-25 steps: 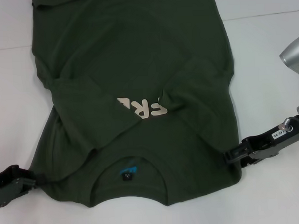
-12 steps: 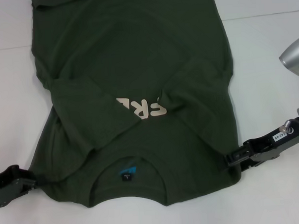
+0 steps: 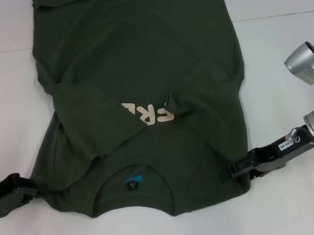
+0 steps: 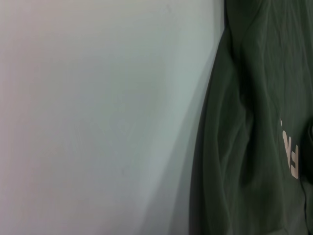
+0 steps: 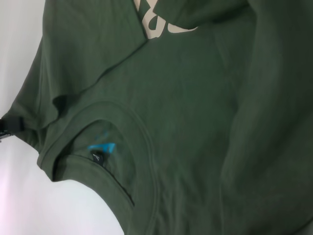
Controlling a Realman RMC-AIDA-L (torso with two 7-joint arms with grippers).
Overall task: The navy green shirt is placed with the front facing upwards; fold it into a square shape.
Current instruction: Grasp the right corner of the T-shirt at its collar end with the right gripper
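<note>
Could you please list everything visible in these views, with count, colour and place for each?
navy green shirt: one, dark olive green, spread front up across the middle of the table, both sleeves folded in over the chest, collar nearest the robot.
chest print: one, cream letters, partly covered by the folded sleeves.
collar label: one, blue and black, inside the neck opening.
table: one, white, under the shirt.
left gripper: one, black, at the shirt's near corner on the robot's left, touching the fabric edge.
right gripper: one, black on a silver arm, at the shirt's edge on the robot's right, near the shoulder.
</note>
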